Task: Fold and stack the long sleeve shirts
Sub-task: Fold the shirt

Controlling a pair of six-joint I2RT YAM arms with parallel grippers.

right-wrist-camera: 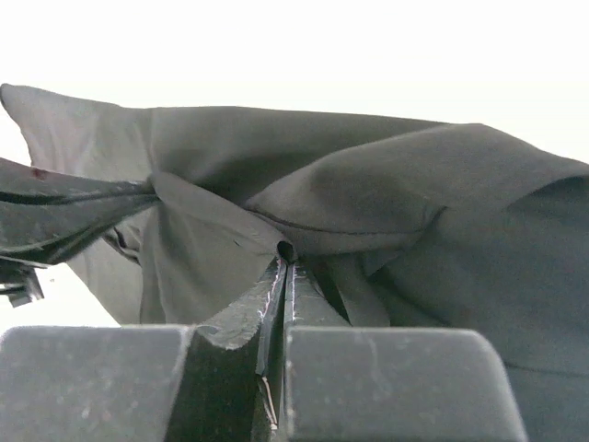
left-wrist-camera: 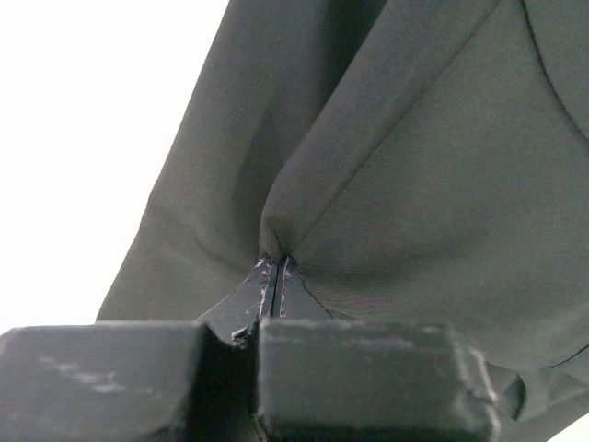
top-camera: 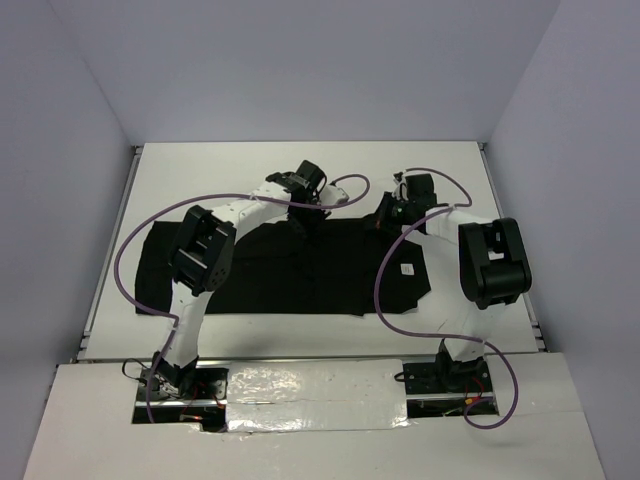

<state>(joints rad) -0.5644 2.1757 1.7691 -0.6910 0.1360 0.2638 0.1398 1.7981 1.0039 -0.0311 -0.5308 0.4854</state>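
Black long sleeve shirt (top-camera: 300,270) lies spread mostly flat across the middle of the white desk (top-camera: 300,165), long side running left to right, its left end reaching close to the desk's left edge. Small white tag (top-camera: 407,268) shows on the right part of the fabric, near the right arm. Both arms reach over the shirt to its far edge. Left pincer (top-camera: 300,222) sits at the far edge about mid-shirt; right pincer (top-camera: 385,216) is at the far edge further right, the two near each other but apart. Left wrist view: left pincer (left-wrist-camera: 276,267) is closed, tips pressed together on a pinched fold of the shirt (left-wrist-camera: 414,184), cloth puckering out from the tips, white desk visible to the left. Right wrist view: right pincer (right-wrist-camera: 285,262) is closed too, clamping a bunched ridge of the shirt (right-wrist-camera: 368,184), fabric lifted into folds and creases around the tips. Purple cables (top-camera: 130,250) loop from each arm over the desk and the shirt. How many cloth layers each pincer grips cannot be told.
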